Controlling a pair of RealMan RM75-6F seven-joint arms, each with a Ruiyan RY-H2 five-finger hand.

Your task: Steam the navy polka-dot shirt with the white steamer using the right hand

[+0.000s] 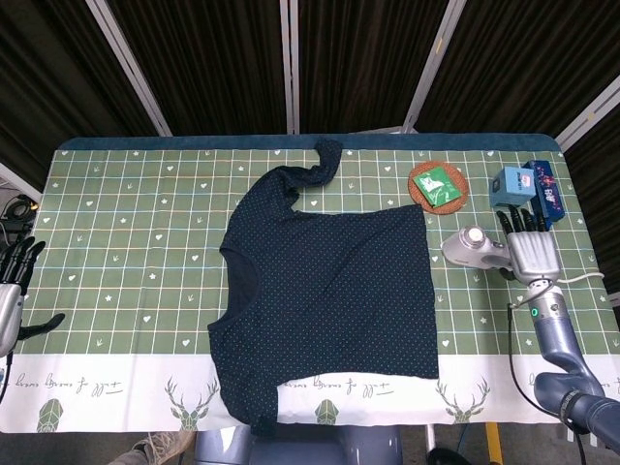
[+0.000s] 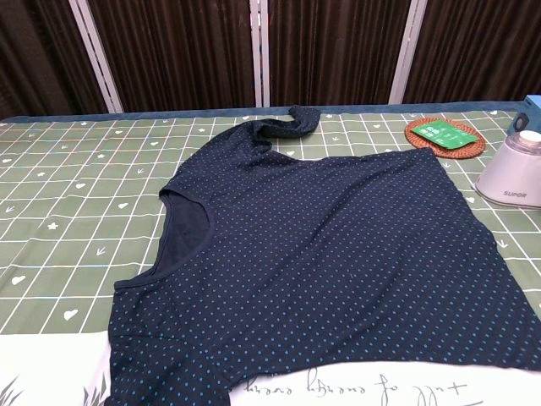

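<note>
The navy polka-dot shirt [image 1: 329, 291] lies spread flat on the green checked tablecloth [image 1: 126, 223], one sleeve curled toward the back. It fills the chest view as shirt [image 2: 321, 254]. The white steamer [image 1: 472, 244] lies to the right of the shirt, with its round head showing. In the chest view the steamer [image 2: 511, 178] is at the right edge. My right hand [image 1: 531, 254] hovers over the steamer's handle and hides it. Its fingers [image 1: 523, 221] are stretched toward the back and not wrapped round the handle. My left hand [image 1: 14, 291] hangs at the table's left edge with its fingers apart, holding nothing.
Behind the steamer sits a woven coaster with a green card [image 1: 437, 185], also seen as coaster [image 2: 443, 134]. A light blue box [image 1: 511, 186] and a dark patterned box [image 1: 545, 189] stand close behind my right hand. The white table hem [image 1: 116, 387] runs along the front.
</note>
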